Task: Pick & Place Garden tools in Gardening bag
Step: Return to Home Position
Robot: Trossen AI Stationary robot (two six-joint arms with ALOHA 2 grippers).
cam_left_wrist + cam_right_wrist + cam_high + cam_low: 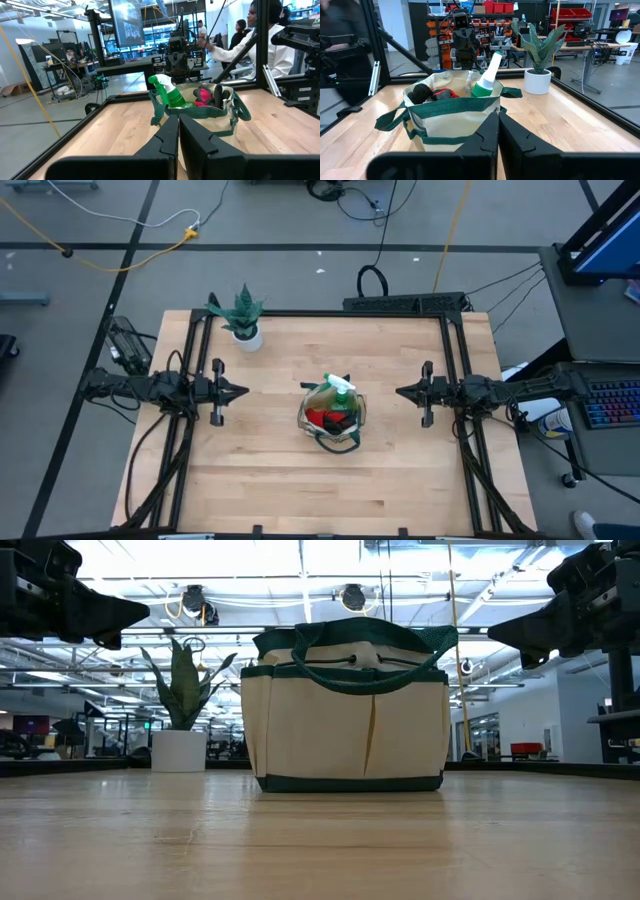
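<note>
The beige gardening bag with dark green trim stands upright on its flat base at the table's middle. Out of its top stick a green spray bottle with a white nozzle, a red item and dark tool handles. My left gripper hangs shut above the table to the bag's left, pointing level at it, nothing between its fingers. My right gripper hangs shut to the bag's right, likewise level and clear of the bag.
A green spiky plant in a white pot stands near the table's far left corner. A black frame runs round the table's edges. People stand in the room beyond the table in the left wrist view.
</note>
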